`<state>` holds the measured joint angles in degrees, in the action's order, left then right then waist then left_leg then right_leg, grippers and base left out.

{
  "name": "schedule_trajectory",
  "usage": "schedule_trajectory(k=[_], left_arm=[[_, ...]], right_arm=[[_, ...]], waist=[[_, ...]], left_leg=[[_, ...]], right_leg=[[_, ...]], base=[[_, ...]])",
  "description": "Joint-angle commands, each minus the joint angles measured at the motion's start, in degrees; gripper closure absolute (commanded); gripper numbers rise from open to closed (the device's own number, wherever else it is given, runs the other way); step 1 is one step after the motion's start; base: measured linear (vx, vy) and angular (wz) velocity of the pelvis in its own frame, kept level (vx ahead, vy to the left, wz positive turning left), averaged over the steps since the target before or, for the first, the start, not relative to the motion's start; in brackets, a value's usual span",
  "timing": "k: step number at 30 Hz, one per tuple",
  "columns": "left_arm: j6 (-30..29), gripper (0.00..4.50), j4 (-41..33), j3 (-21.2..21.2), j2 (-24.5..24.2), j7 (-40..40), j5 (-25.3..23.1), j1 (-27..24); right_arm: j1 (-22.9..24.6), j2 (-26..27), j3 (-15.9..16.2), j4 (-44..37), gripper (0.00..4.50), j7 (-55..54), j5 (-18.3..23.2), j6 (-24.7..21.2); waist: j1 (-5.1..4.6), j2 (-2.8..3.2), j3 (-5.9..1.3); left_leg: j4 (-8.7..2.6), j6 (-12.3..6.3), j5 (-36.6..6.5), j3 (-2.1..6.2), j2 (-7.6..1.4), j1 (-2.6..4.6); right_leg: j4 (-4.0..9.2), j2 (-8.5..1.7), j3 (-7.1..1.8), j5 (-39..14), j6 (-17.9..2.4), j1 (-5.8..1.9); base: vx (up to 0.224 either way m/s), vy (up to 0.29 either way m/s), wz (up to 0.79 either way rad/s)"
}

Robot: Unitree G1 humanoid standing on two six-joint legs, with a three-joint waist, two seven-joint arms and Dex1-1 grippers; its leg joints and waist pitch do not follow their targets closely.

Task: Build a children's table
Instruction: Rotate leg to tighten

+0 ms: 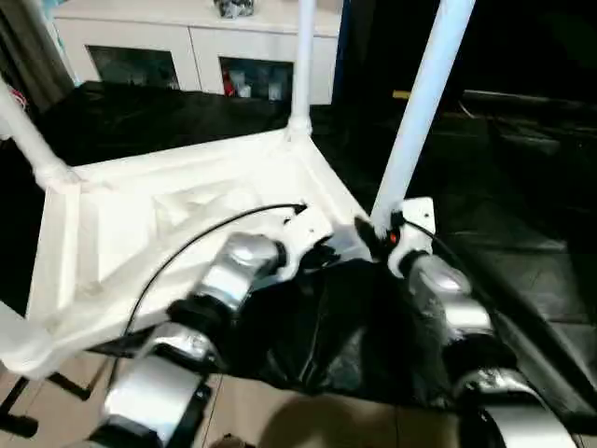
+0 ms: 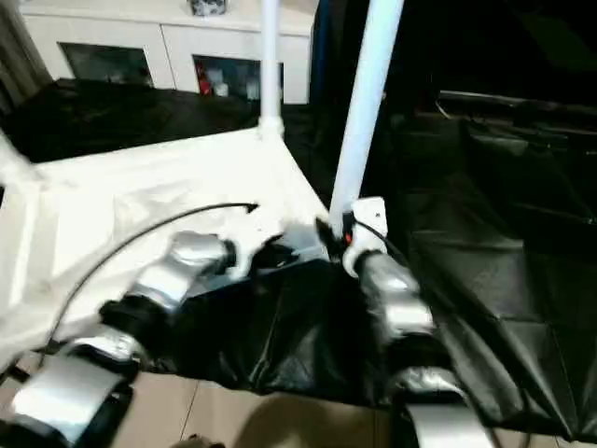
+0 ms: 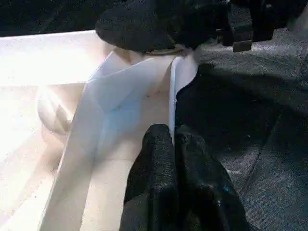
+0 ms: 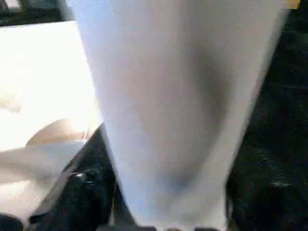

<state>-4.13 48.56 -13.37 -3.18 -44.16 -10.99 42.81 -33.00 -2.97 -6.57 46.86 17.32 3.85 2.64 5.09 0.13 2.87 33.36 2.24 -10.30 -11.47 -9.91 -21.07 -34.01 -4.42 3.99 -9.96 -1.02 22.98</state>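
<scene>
The white table top (image 1: 140,233) lies upside down, ribbed underside up, on the black-sheeted table. One leg (image 1: 303,56) stands in the far corner socket, and another (image 1: 28,131) slants up from the left corner. My right gripper (image 1: 378,233) is shut on a third leg (image 1: 420,112) near its base, holding it upright at the near right corner. My left gripper (image 3: 172,139) is shut on the top's thin rim wall (image 3: 180,77) just beside that corner. In the left wrist view the right gripper's fingers (image 3: 144,24) show dark above the corner.
A white cabinet with glass doors (image 1: 187,47) stands behind the black-sheeted table (image 1: 522,233). The black sheet (image 1: 326,336) hangs over the near edge down to the pale floor (image 1: 280,411). A black cable (image 1: 187,247) arcs over my left forearm.
</scene>
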Motion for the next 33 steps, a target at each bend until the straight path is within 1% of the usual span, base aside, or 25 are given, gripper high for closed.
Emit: schedule_trajectory(k=[1, 3, 7, 8, 10, 11, 12, 13, 14, 15, 16, 17, 18, 19, 20, 21, 22, 23, 24, 25, 27, 28, 31, 32, 33], left_arm=[[2.02, 4.50, -3.09, -1.71, 3.46, 0.50, 1.09, 0.17], [2.38, 4.50, -3.37, -1.79, 2.83, -0.54, 1.24, -0.01], [3.85, 4.50, -4.17, -1.98, 0.58, -5.32, 2.47, -0.51], [4.15, 4.50, -5.03, -1.93, -0.66, -8.60, 3.45, -0.88], [4.20, 4.50, -6.15, -1.97, -1.83, -12.20, 4.48, -1.37], [4.14, 4.50, -6.96, -2.06, -2.69, -14.70, 5.19, -1.72], [4.14, 4.50, -6.96, -2.06, -2.69, -14.70, 5.19, -1.72], [4.37, 4.50, -7.14, -2.10, -3.25, -15.67, 5.36, -1.79], [4.42, 4.50, -7.30, -2.15, -4.14, -17.17, 5.59, -1.79], [4.46, 4.50, -7.47, -2.19, -4.85, -18.27, 5.75, -1.80], [4.46, 4.50, -7.47, -2.19, -4.85, -18.27, 5.75, -1.80], [4.30, 4.50, -7.73, -2.05, -6.22, -20.56, 6.26, -1.70], [4.30, 4.50, -7.73, -2.05, -6.22, -20.56, 6.26, -1.70], [4.21, 4.50, -7.98, -2.08, -6.78, -21.83, 6.57, -1.74], [4.21, 4.50, -7.98, -2.08, -6.78, -21.83, 6.57, -1.74], [3.97, 4.50, -8.43, -2.23, -7.41, -23.53, 6.98, -1.91], [3.83, 4.50, -8.73, -2.32, -7.80, -24.71, 7.22, -2.03], [3.44, 4.50, -9.41, -2.55, -8.61, -27.12, 7.69, -2.33], [3.34, 4.50, -9.57, -2.59, -8.76, -27.55, 7.77, -2.39], [3.25, 4.50, -10.01, -2.59, -9.47, -29.05, 7.94, -2.59], [3.33, 4.50, -10.03, -2.53, -9.83, -29.54, 7.93, -2.60], [3.52, 4.50, -9.95, -2.57, -10.32, -30.25, 8.09, -2.55], [3.60, 4.50, -10.08, -2.59, -11.36, -32.00, 8.36, -2.56], [3.58, 4.50, -10.19, -2.59, -11.59, -32.27, 8.35, -2.63], [3.53, 4.50, -10.34, -2.59, -11.81, -32.54, 8.31, -2.72]], right_arm=[[0.82, 4.96, 5.35, 1.16, 1.20, 6.40, -0.18, -2.03], [0.80, 4.44, 5.81, 0.93, 0.81, 6.82, -0.63, -1.89], [0.32, 2.30, 7.30, 1.04, 0.78, 12.75, -0.89, -0.71], [0.48, 0.86, 8.45, 0.22, 0.78, 18.11, -0.52, -0.46], [1.03, -0.48, 9.68, -1.35, 0.78, 23.81, 0.40, -0.79], [1.71, -1.51, 10.68, -3.06, 0.78, 28.18, 1.30, -1.28], [1.71, -1.51, 10.68, -3.06, 0.78, 28.18, 1.30, -1.28], [2.25, -2.27, 11.42, -4.33, 0.78, 30.90, 1.86, -1.86], [3.23, -3.63, 12.65, -6.45, 0.78, 35.00, 2.75, -2.65], [4.01, -4.68, 13.52, -8.12, 0.78, 38.32, 3.48, -3.50], [4.01, -4.68, 13.52, -8.12, 0.78, 38.32, 3.48, -3.50], [6.07, -7.38, 15.80, -12.32, 0.78, 45.86, 5.26, -5.78], [6.07, -7.38, 15.80, -12.32, 0.78, 45.86, 5.26, -5.78], [7.15, -8.69, 17.10, -14.30, 0.78, 49.01, 5.98, -6.77], [7.15, -8.69, 17.10, -14.30, 0.78, 49.01, 5.98, -6.77], [8.33, -10.15, 18.54, -16.39, 0.78, 51.99, 6.58, -7.44], [9.00, -11.02, 19.33, -17.60, 0.95, 53.97, 6.91, -8.04], [9.89, -12.49, 20.45, -19.41, 0.95, 57.38, 7.36, -9.53], [10.00, -12.71, 20.59, -19.66, 1.11, 57.96, 7.38, -9.77], [10.44, -13.59, 21.11, -20.76, 1.13, 60.20, 7.31, -10.75], [10.64, -13.97, 21.38, -21.31, 1.22, 60.96, 7.24, -11.28], [11.02, -14.61, 21.82, -22.49, 1.45, 61.92, 7.33, -12.31], [11.76, -15.57, 22.52, -24.56, 1.53, 62.56, 7.62, -13.40], [11.82, -15.60, 22.61, -24.71, 1.72, 62.53, 7.68, -13.51], [11.86, -15.61, 22.68, -24.85, 1.72, 62.52, 7.72, -13.65]], waist=[[-0.06, -0.49, -3.53], [-0.05, -0.41, -3.53], [-0.16, -0.49, -3.59], [-0.25, -0.56, -3.59], [-0.37, -0.51, -3.58], [-0.15, -0.52, -3.55], [-0.03, -0.50, -3.57], [-0.07, -0.53, -3.56], [0.26, -0.42, -3.44], [0.48, -0.42, -3.40], [0.48, -0.42, -3.40], [0.70, -0.46, -3.38], [0.87, -0.50, -3.42], [0.85, -0.70, -3.35], [1.17, -0.63, -3.36], [1.20, -0.61, -3.22], [1.59, -0.67, -3.26], [1.69, -0.67, -3.24], [1.86, -0.69, -3.32], [1.87, -0.62, -3.29], [1.88, -0.57, -3.26], [2.12, -0.58, -3.27], [2.38, -0.60, -3.31], [2.44, -0.56, -3.34], [2.45, -0.60, -3.33]], left_leg=[[-4.01, -3.12, -12.50, 1.79, -3.55, 0.76], [-4.02, -3.23, -12.54, 1.79, -3.58, 0.74], [-3.95, -3.69, -12.12, 1.77, -3.51, 0.59], [-3.90, -4.00, -11.77, 1.76, -3.47, 0.52], [-3.79, -4.57, -11.19, 1.69, -3.50, 0.39], [-3.75, -5.07, -11.08, 1.65, -3.57, 0.51], [-3.67, -5.31, -10.78, 1.56, -3.65, 0.43], [-3.76, -5.44, -10.47, 1.50, -3.79, 0.45], [-3.77, -5.44, -11.04, 1.48, -3.89, 0.68], [-3.79, -5.35, -11.59, 1.43, -3.95, 0.67], [-3.79, -5.35, -11.59, 1.43, -3.95, 0.67], [-3.88, -5.00, -12.10, 1.53, -3.96, 0.70], [-3.83, -5.02, -12.37, 1.55, -4.05, 0.75], [-3.94, -4.79, -12.90, 1.51, -4.17, 0.70], [-3.90, -4.39, -13.01, 1.52, -4.13, 0.85], [-3.99, -4.25, -13.22, 1.53, -4.09, 0.78], [-3.96, -4.05, -13.56, 1.55, -4.15, 0.89], [-4.04, -3.93, -13.46, 1.60, -4.17, 0.83], [-4.01, -3.95, -13.30, 1.62, -4.16, 0.91], [-4.04, -3.96, -13.20, 1.63, -4.20, 0.81], [-4.07, -3.60, -13.51, 1.65, -4.21, 0.83], [-4.09, -3.42, -13.53, 1.66, -4.18, 0.96], [-4.14, -3.10, -13.21, 1.71, -4.20, 0.95], [-4.11, -3.00, -13.25, 1.69, -4.18, 0.94], [-4.10, -2.94, -13.23, 1.68, -4.18, 0.92]], right_leg=[[4.33, -4.97, -2.89, -13.52, -12.17, -2.70], [4.34, -5.02, -2.91, -13.68, -12.18, -2.69], [4.22, -5.03, -2.87, -12.86, -12.40, -2.86], [4.13, -5.00, -2.85, -12.24, -12.65, -2.97], [4.02, -5.06, -2.89, -11.43, -13.26, -3.02], [4.05, -4.99, -2.80, -11.25, -13.49, -3.13], [3.93, -4.94, -2.80, -10.80, -13.60, -3.12], [3.84, -4.78, -2.75, -10.46, -13.87, -2.96], [3.93, -4.69, -2.68, -11.27, -13.80, -2.87], [3.96, -4.78, -2.78, -11.88, -13.71, -2.83], [3.96, -4.78, -2.78, -11.88, -13.71, -2.83], [4.03, -4.75, -2.71, -12.83, -13.49, -2.90], [3.99, -4.78, -2.74, -13.05, -13.34, -2.91], [4.07, -4.94, -2.81, -13.95, -13.40, -2.68], [4.15, -4.99, -2.82, -14.91, -13.11, -2.61], [4.26, -4.96, -2.82, -15.70, -12.90, -2.60], [4.37, -5.10, -2.88, -16.94, -12.29, -2.61], [4.36, -5.12, -2.92, -17.28, -12.15, -2.56], [4.40, -5.14, -2.89, -17.29, -12.01, -2.60], [4.30, -5.11, -2.93, -17.16, -12.06, -2.48], [4.34, -5.12, -2.91, -17.47, -12.03, -2.40], [4.45, -5.09, -2.90, -17.78, -11.82, -2.42], [4.37, -5.18, -2.95, -17.90, -11.53, -2.40], [4.37, -5.19, -2.94, -17.81, -11.60, -2.35], [4.33, -5.19, -2.94, -17.70, -11.61, -2.34]], base=[[0.000, 0.000, 0.00], [0.000, 0.000, 0.00], [0.000, 0.000, 0.00], [0.000, 0.000, 0.00], [0.000, 0.000, 0.00], [0.000, 0.000, 0.00], [0.000, 0.000, 0.00], [0.000, 0.000, 0.00], [0.000, 0.000, 0.00], [0.000, 0.000, 0.00], [0.000, 0.000, 0.00], [0.000, 0.000, 0.00], [0.000, 0.000, 0.00], [0.000, 0.000, 0.00], [0.000, 0.000, 0.00], [0.000, 0.000, 0.00], [0.000, 0.000, 0.00], [0.000, 0.000, 0.00], [0.000, 0.000, 0.00], [0.000, 0.000, 0.00], [0.000, 0.000, 0.00], [0.000, 0.000, 0.00], [0.000, 0.000, 0.00], [0.000, 0.000, 0.00], [0.000, 0.000, 0.00]])
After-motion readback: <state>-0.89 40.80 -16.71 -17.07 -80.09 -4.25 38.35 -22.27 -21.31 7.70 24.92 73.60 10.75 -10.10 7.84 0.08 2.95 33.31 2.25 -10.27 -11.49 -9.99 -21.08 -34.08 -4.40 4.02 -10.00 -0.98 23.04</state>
